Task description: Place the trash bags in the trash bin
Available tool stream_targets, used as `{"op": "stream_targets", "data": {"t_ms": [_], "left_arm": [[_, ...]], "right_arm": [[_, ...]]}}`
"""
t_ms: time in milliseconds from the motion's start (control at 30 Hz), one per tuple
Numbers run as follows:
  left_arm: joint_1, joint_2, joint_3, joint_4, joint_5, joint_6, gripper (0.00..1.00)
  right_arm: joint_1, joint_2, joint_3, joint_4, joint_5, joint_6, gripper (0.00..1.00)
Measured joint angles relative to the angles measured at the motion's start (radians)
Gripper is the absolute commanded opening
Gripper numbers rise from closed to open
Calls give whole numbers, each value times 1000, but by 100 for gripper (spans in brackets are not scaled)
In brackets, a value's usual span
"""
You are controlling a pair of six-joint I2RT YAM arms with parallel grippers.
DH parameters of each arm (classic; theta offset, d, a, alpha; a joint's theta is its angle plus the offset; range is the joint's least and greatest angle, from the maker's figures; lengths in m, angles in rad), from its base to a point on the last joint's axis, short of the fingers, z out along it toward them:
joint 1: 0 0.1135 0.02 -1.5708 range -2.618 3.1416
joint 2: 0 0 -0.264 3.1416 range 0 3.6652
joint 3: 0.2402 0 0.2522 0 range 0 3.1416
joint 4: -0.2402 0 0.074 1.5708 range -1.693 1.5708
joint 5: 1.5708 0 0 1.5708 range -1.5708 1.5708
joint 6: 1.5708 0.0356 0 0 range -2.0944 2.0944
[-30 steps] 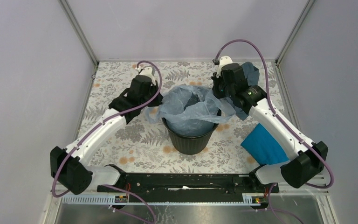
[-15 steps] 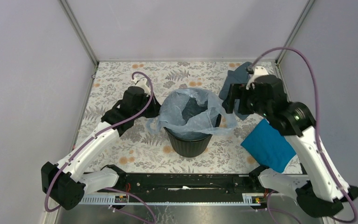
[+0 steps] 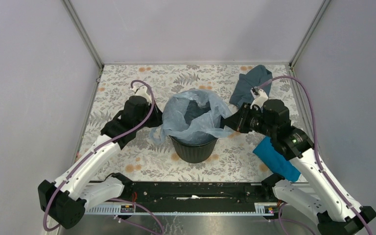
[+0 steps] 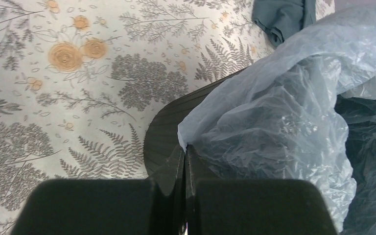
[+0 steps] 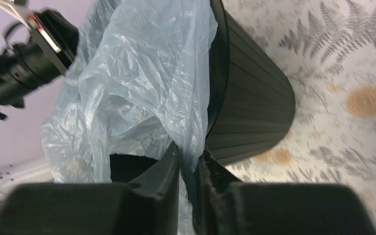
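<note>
The round black ribbed trash bin [image 3: 194,150] stands in the middle of the table. The pale light-blue translucent trash bag [image 3: 191,115] lies open in and over its mouth, draped over the rim. My left gripper [image 3: 157,122] is at the bin's left rim, shut on the bag's edge [image 4: 196,128] beside the bin [image 4: 166,129]. My right gripper [image 3: 230,123] is at the right rim, shut on a fold of the bag [image 5: 152,83] next to the bin's wall [image 5: 247,112].
A dull grey-blue cloth [image 3: 250,88] lies at the back right, also seen in the left wrist view [image 4: 284,17]. A bright blue cloth [image 3: 278,157] lies on the right under my right arm. The table has a floral cover [image 3: 127,147]; walls enclose three sides.
Both grippers have moved toward the near side, pulling the bag over the bin's rim. The right arm swung out from the back; the grey-blue cloth is now uncovered.
</note>
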Motion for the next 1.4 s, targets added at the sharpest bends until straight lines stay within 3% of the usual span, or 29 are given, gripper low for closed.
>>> {"op": "stream_targets", "data": {"t_ms": [100, 233, 267, 400, 433, 600, 700, 733, 833, 967, 1033, 1167, 1400], "left_arm": [[2, -52, -40, -7, -39, -23, 0], [10, -99, -78, -8, -87, -60, 0], [12, -101, -81, -6, -100, -65, 0], [11, -97, -89, -1, -114, -79, 0], [9, -97, -90, 3, -110, -82, 0], [1, -97, -93, 9, -106, -82, 0], [0, -97, -93, 8, -106, -82, 0], [0, -97, -93, 8, -106, -81, 0], [0, -97, -93, 8, -107, -77, 0], [-1, -97, -93, 5, -109, -75, 0], [-1, -97, -93, 3, -109, -75, 0], [-1, -97, -93, 1, -110, -74, 0], [-1, -99, -93, -2, -120, -65, 0]], "right_arm": [[-5, 32, -45, 144, -8, 22, 9], [-18, 166, -18, 301, -12, -2, 27], [-19, 202, 14, 298, -7, -26, 28], [-16, 263, 111, 203, 22, -126, 59], [-11, 255, 119, 172, 23, -145, 63], [5, 190, 124, 44, 40, -213, 56], [6, 159, 124, 20, 76, -227, 73], [6, 153, 124, 16, 87, -230, 74], [6, 153, 130, 0, 127, -251, 66], [6, 175, 140, 9, 184, -277, 40], [6, 185, 140, 13, 233, -283, 21], [6, 174, 115, 44, 353, -278, 0], [6, 130, -111, 140, 421, -260, 0]]}}
